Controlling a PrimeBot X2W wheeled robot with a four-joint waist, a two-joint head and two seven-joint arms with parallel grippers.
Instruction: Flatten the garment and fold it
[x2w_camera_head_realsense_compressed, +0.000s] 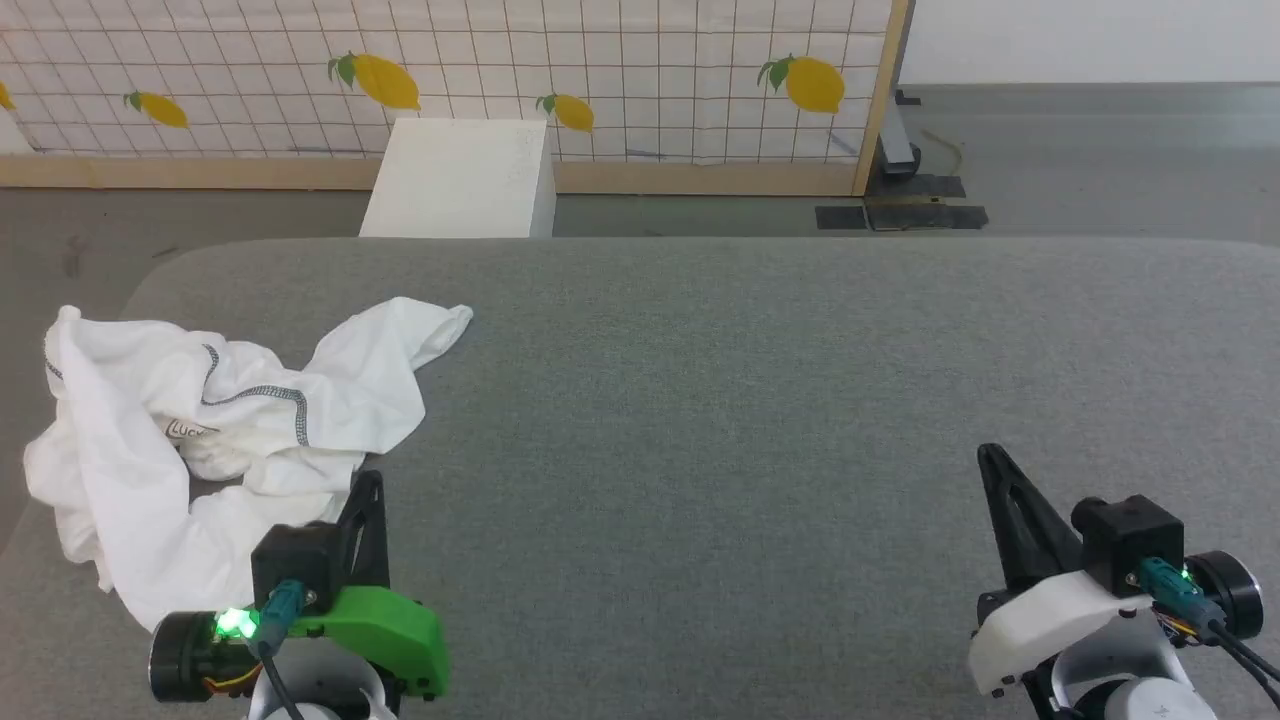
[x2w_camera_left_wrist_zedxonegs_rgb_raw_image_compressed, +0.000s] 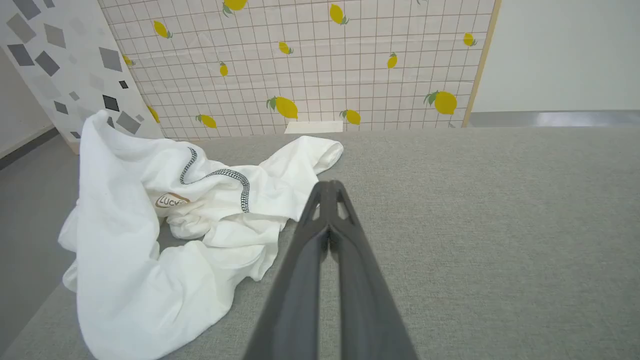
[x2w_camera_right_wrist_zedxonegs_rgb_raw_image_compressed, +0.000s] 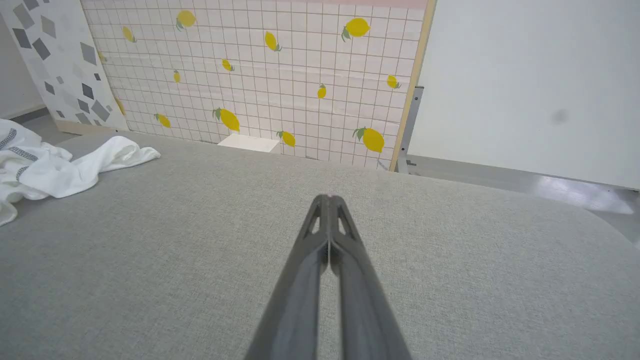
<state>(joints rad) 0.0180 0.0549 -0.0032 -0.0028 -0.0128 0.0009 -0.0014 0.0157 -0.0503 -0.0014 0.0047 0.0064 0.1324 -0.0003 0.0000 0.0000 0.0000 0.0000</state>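
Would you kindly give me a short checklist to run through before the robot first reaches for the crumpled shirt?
1. The garment is flat: not ok; it lies bunched at the left end of the grey surface.
2. The garment is fully on the surface: cannot tell; its left side lies at or over the edge.
3. The left gripper is ready to grasp: not ok; it is shut and holds nothing, beside the garment's near right edge.
4. The right gripper is ready: not ok; it is shut and holds nothing, far from the garment.
5. There is room to spread the garment: ok; bare surface lies to its right.
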